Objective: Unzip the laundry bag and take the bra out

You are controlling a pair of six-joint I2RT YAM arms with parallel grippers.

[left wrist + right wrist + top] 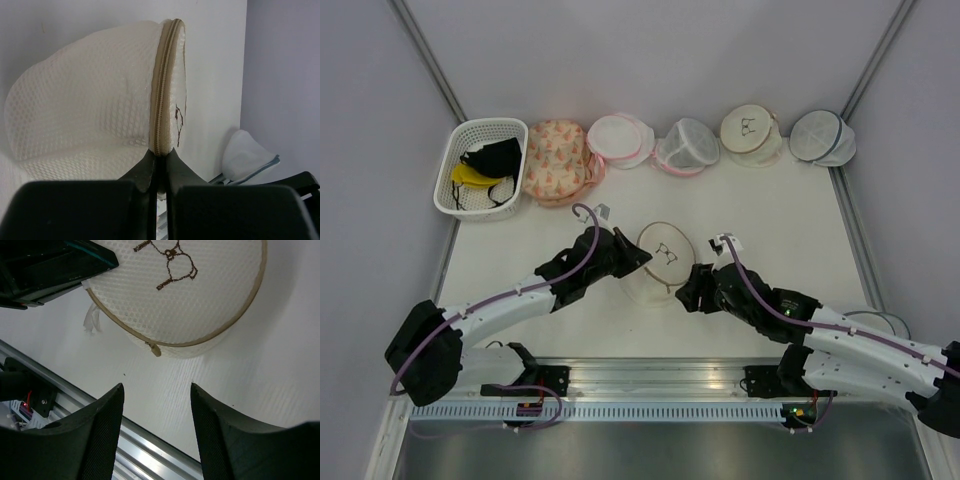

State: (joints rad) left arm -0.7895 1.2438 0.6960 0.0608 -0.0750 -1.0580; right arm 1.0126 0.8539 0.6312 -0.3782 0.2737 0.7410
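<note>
Laundry bag [658, 266] sits in the middle of the white table [790, 230], between the two grippers. The left gripper [159, 156] is squeezed tight on the bag's tan zip trim [161, 85], with the trim pinched between its two black fingers. The right gripper [156, 390] has its jaws wide apart. It holds nothing and touches nothing. It hangs just beside the bag's near edge, with the little zip pull [156, 350] in front of its gap.

The mesh is thick, so what is inside the bag cannot be made out. In the left wrist view the fingers cover the bottom of the trim. In the top view the end of the right arm is cut off at the picture's edge.

The left arm reaches low from the near left corner, slanting up to the bag. The right arm reaches in low from the near right, and its gripper points at the bag.
</note>
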